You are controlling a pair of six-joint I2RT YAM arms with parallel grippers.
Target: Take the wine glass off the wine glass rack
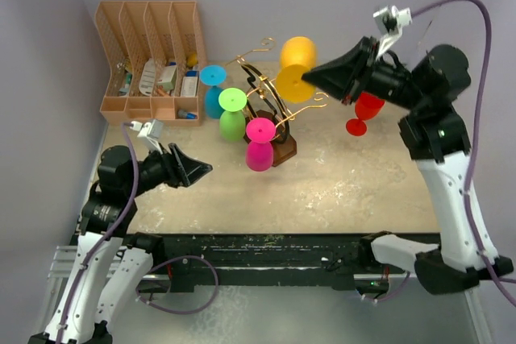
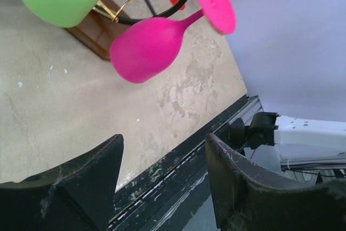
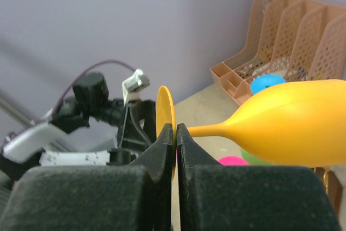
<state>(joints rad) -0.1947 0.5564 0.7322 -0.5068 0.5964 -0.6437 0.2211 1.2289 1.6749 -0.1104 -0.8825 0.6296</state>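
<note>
The gold wire rack on its dark brown base stands mid-table. Blue, green and pink glasses hang on it. My right gripper is shut on the round foot of the yellow wine glass, held sideways above the rack's right arms; whether it still touches the wire I cannot tell. In the right wrist view the fingers pinch the foot of that yellow glass. My left gripper is open and empty, left of the pink glass.
A tan slotted organiser with small items stands at the back left. A red glass stands on the table under my right arm. The table's black front rail runs along the near edge; it also shows in the left wrist view.
</note>
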